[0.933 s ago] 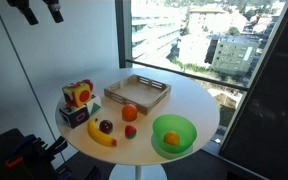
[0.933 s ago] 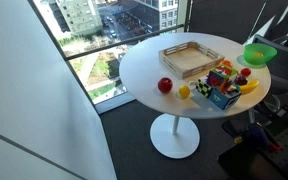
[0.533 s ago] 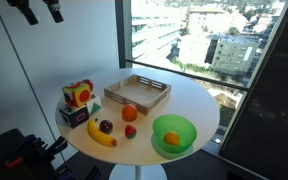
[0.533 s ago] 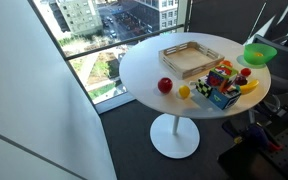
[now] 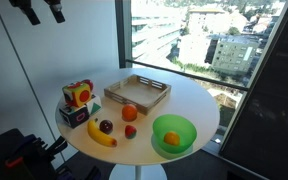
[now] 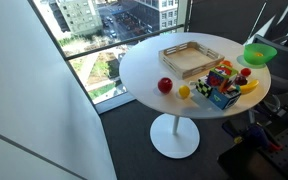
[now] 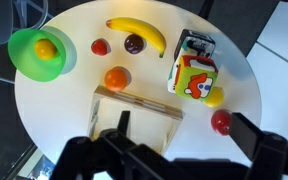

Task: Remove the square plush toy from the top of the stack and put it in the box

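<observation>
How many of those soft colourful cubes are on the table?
3. The square plush toy, red, yellow and green, sits on top of the darker cubes, next to the banana. Two others show beneath it.

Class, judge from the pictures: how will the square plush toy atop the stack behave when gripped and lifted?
The square plush toy looks soft, so it would probably squash under the grip rather than slip. Being small and stuffed, it is likely light. Perched on the lower cubes, it may topple if nudged sideways.
</observation>
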Robot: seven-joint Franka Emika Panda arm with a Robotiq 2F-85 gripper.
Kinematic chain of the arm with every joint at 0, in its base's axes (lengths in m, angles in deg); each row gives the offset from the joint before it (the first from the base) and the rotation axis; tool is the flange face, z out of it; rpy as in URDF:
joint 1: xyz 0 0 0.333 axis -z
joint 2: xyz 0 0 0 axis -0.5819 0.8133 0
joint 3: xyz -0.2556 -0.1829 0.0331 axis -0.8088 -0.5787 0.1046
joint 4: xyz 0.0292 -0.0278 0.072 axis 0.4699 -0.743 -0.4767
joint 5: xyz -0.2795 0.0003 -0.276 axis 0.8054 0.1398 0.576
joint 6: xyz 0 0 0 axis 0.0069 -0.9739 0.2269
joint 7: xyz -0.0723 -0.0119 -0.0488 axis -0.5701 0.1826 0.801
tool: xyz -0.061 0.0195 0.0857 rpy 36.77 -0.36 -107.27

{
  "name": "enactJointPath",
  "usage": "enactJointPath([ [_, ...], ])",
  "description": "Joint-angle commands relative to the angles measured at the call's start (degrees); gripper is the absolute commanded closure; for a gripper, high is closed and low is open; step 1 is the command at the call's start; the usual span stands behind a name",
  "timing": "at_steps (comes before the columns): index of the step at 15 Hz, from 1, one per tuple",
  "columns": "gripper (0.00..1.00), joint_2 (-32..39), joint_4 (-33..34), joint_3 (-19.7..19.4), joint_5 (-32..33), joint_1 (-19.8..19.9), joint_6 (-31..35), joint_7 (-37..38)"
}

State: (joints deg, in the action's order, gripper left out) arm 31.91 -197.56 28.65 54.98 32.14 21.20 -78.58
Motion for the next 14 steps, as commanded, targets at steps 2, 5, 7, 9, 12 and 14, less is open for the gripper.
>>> enactJointPath([
  [2,0.0,4.8,3.2,0.5,-0.3,-0.3,2.3,2.1],
  [5,0.0,8.5,4.7,0.6,-1.2,-0.5,3.5,3.0],
  [7,0.0,11.0,5.9,0.5,-2.2,-0.8,3.8,3.5],
  [9,0.0,13.6,7.1,0.4,-3.9,-1.0,3.6,3.9],
  [12,0.0,17.4,8.7,0.2,-6.5,-1.2,3.1,4.0],
  [14,0.0,19.9,9.4,0.3,-7.9,-1.2,2.6,4.1],
])
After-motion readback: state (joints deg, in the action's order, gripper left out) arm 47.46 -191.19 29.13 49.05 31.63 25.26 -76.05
